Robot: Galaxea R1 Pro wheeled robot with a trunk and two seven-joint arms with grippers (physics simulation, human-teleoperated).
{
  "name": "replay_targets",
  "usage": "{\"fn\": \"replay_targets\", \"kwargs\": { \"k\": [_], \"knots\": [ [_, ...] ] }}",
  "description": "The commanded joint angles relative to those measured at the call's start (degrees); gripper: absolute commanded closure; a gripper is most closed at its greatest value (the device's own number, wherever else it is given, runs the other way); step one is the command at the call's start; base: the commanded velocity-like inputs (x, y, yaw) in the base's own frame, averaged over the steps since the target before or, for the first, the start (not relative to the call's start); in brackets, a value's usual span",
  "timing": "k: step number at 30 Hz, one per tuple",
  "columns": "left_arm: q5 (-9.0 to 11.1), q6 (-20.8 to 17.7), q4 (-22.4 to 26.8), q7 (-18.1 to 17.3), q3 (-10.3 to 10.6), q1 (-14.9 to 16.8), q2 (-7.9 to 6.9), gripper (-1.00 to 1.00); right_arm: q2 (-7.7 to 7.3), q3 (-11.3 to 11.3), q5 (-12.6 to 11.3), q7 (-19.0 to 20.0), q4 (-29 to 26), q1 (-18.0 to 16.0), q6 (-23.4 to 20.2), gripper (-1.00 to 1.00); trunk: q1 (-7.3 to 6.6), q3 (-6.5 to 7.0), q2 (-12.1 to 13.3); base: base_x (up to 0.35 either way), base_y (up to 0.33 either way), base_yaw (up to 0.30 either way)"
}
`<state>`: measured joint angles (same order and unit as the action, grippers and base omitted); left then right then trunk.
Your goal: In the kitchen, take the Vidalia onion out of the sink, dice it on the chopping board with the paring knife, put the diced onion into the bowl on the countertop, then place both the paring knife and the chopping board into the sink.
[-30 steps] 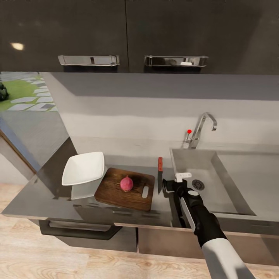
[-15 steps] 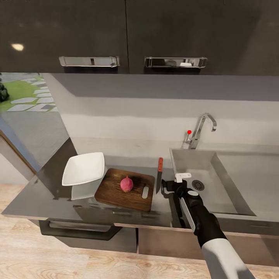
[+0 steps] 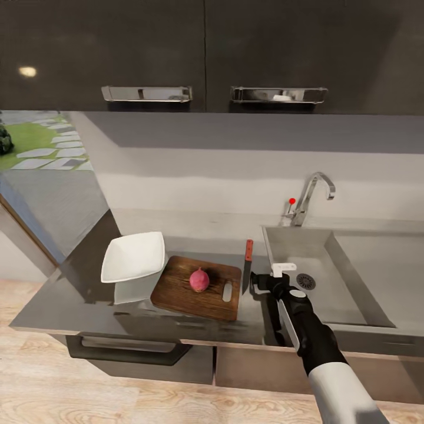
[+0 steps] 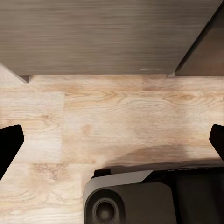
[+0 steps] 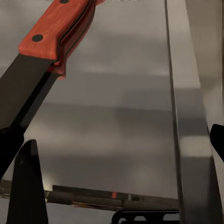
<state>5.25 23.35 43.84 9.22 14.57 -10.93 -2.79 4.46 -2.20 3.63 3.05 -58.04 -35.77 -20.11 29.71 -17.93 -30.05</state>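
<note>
- Head view: the right gripper (image 3: 266,281) sits low and right of centre in the frame, over the countertop (image 3: 53,306) strip between the chopping board (image 3: 197,287) and the sink (image 3: 321,282).
- Its fingers are spread apart and clasp nothing.
- The paring knife (image 3: 247,265) lies flat on that strip, just left of the gripper, reddish handle toward the wall and dark blade pointing to the counter's front edge.
- Right wrist view: the knife (image 5: 37,60) runs from the upper middle to the lower left of the frame, its blade tip reaching the dark finger (image 5: 28,191) at lower left; I cannot tell whether they touch. The sink's rim is a steel band down the right side.
- The Vidalia onion (image 3: 199,280) rests on the board, a little right of its middle, beside the handle slot.
- The bowl (image 3: 133,257) stands at the board's left end, white and upright.
- Left wrist view: the left gripper's (image 4: 112,140) dark fingertips (image 4: 9,144) show at the frame's two side edges, wide apart, over wooden floor (image 4: 112,121) below a cabinet front.
</note>
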Motion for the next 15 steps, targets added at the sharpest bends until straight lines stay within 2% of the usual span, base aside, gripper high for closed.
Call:
{"fn": "replay_targets", "kwargs": {
  "k": [1,15],
  "knots": [
    [0.5,0.1,0.0,0.4,0.5,0.0,-0.11,-1.00,0.11,2.6,-0.9,0.7,-0.1,0.0,-0.5,-1.00,0.02,-0.09,-0.1,0.000,0.068,0.000],
    [0.5,0.1,0.1,0.4,0.5,0.0,-0.11,-1.00,0.11,2.6,-0.9,0.7,-0.1,0.0,-0.5,-1.00,0.02,-0.09,-0.1,0.000,0.006,0.000]
  ]
}}
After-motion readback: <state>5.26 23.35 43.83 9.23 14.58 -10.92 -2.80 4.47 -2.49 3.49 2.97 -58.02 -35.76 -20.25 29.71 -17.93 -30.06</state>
